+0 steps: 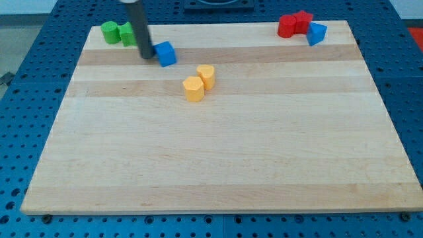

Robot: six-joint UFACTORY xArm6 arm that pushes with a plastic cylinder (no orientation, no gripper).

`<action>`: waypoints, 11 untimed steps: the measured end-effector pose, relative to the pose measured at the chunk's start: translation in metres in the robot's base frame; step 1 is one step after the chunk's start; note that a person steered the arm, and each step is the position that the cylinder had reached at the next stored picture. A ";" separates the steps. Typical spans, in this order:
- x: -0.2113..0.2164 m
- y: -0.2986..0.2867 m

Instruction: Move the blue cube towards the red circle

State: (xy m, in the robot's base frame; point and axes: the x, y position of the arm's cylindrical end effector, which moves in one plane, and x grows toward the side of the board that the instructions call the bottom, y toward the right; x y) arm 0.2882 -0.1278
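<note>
The blue cube (166, 53) sits near the view's top left on the wooden board (218, 158). My tip (147, 55) stands right against the cube's left side. The rod rises up and leans a little to the view's left, out of the top edge. The red circle (287, 26), a round red block, is at the view's top right, far to the right of the cube. A red star-like block (303, 20) touches it on the right. A second blue block (316, 33), wedge-shaped, lies just right of the red pair.
Two green blocks (117, 32) lie at the top left, partly behind the rod. Two yellow blocks (199, 82) sit side by side below and right of the blue cube. A blue pegboard surface surrounds the board.
</note>
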 end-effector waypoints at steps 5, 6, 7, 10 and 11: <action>0.026 0.072; 0.022 0.130; 0.018 0.178; 0.041 0.212; 0.005 0.238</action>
